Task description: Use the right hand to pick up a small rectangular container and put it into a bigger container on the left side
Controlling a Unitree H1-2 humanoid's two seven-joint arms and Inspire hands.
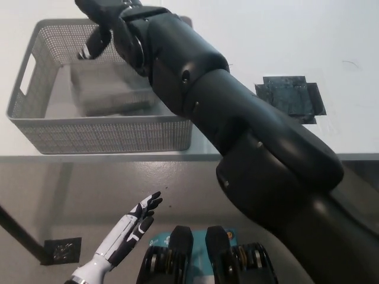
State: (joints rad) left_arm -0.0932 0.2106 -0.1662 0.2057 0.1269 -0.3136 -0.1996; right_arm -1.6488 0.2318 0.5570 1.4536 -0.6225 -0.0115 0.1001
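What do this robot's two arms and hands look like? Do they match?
No, they don't match. The right arm is bulky, with smooth matte black rounded shells joined in segments, ending in a black right hand. The left hand is slender and white, with black fingertips and black patches on its fingers. No cables show.

**Black arm reaching across the mesh basket**

The black right arm is stretching from the lower right up to the far left, its right hand [98, 26] hanging over the large grey perforated plastic basket [35, 127] on the white table [266, 35]; its grasp cannot be made out. A small grey rectangular container [106, 94] is lying inside the basket. A dark square patch of tape [290, 97] is sitting on the table to the right. The white left hand [133, 228] is resting low at the near left, fingers extended and apart.
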